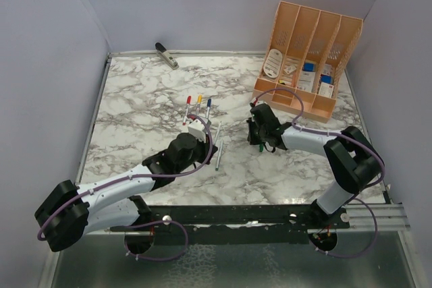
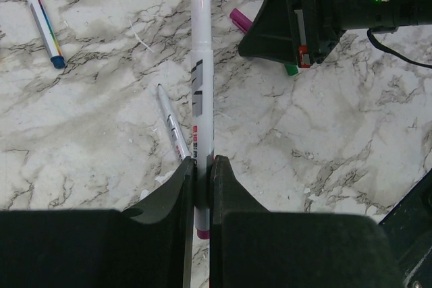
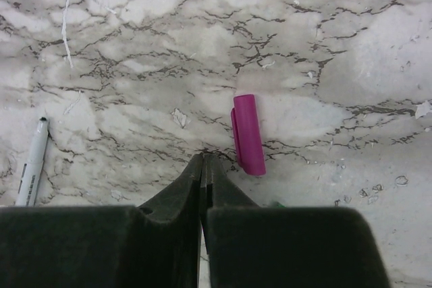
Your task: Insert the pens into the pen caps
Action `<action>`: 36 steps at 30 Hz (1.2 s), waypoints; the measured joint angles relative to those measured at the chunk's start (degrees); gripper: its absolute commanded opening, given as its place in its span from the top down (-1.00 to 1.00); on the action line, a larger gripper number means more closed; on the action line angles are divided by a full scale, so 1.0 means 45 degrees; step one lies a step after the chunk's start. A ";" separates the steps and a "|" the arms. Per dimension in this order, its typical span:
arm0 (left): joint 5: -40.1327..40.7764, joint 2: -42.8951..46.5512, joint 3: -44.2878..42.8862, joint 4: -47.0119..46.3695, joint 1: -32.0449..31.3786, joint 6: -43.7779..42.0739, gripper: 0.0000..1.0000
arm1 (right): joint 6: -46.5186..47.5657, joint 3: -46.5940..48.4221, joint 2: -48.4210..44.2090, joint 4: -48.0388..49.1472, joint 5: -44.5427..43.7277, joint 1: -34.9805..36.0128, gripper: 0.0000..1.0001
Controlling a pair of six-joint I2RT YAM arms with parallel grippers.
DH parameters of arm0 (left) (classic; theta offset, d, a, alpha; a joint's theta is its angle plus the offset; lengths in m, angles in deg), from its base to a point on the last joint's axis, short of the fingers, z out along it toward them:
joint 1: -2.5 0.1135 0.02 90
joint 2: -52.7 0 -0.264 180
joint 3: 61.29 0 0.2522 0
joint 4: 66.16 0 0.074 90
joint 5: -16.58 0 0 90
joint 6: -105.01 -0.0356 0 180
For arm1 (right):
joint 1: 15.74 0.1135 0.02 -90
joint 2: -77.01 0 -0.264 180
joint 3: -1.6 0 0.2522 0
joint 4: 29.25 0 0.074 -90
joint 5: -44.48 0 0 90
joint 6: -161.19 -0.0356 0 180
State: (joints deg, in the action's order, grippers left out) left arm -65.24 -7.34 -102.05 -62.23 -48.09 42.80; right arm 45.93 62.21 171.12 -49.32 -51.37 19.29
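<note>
The pen (image 2: 202,85) with the magenta rear end is held by the left gripper (image 2: 201,166). The jaws are almost fully closed on its white barrel, close to the rear end. The pen points away from the wrist, and its tip reaches the top border of the left wrist view. I cannot tell whether the pen touches the marble.

Just left of it, a second pen (image 2: 172,123), thin and grey, lies flat on the tabletop (image 1: 135,99), near the middle.

The magenta cap (image 3: 248,134) lies on its side on the tabletop, right of the middle. It is just beside the tips of the right gripper (image 3: 204,160), on their right in the right wrist view. The jaws of this gripper are fully closed, pad against pad, with nothing between them. A green cap (image 2: 291,70) shows only partly from under the right gripper.

Three more pens lie side by side near the middle of the tabletop, a little toward the far edge: the red-capped pen (image 1: 187,109), the yellow-capped pen (image 1: 198,104) and the blue-capped pen (image 1: 208,109).

An orange rack (image 1: 310,38) with several compartments stands at the far right corner. A grey tool (image 1: 166,54) lies at the far edge, left of the middle.
</note>
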 measured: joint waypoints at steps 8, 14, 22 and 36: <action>-0.0063 -0.0019 0.0058 -0.0005 0.0175 0.0000 1.00 | -0.0248 0.0078 0.0102 0.0058 -0.0636 -0.0296 0.98; -0.0262 -0.0223 0.0053 -0.0092 0.0306 0.0000 1.00 | -0.0398 0.0073 0.0087 -0.0005 -0.0976 -0.0622 0.98; -0.0384 -0.0325 0.0053 -0.0131 0.0389 0.0000 1.00 | -0.0491 0.0073 0.0087 -0.0034 -0.1273 -0.0840 0.98; -0.0491 -0.0335 0.0053 -0.0180 0.0495 0.0000 1.00 | -0.0549 0.1549 0.1443 0.0112 -0.1316 -0.1729 0.98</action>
State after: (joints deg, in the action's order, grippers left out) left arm -67.45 -8.84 -101.81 -63.03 -45.86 42.80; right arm 43.46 69.18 177.61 -48.81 -57.29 11.51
